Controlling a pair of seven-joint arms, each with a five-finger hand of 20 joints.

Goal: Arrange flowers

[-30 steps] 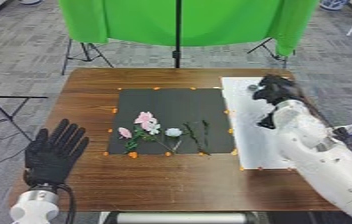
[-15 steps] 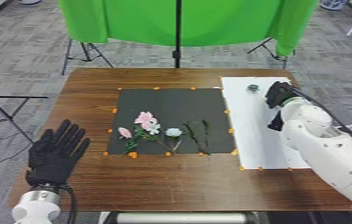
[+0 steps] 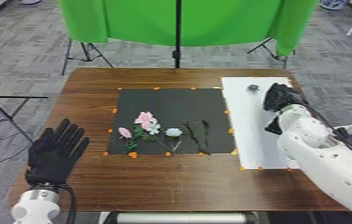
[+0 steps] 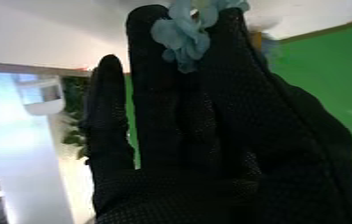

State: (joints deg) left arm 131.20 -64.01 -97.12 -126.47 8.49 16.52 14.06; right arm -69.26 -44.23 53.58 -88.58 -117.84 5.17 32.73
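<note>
From the black mat (image 3: 168, 102) on our desk (image 3: 190, 182): white sheet (image 3: 254, 130), 3 o'clock; right hand (image 3: 282, 96), 2 o'clock; left hand (image 3: 52, 161), 8 o'clock. We log pink flowers (image 3: 144, 117) on mat.

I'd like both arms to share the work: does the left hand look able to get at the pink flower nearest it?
Probably yes: the left hand is open, just left of the dark mat, and nothing seems to stand between it and that pink flower.
</note>
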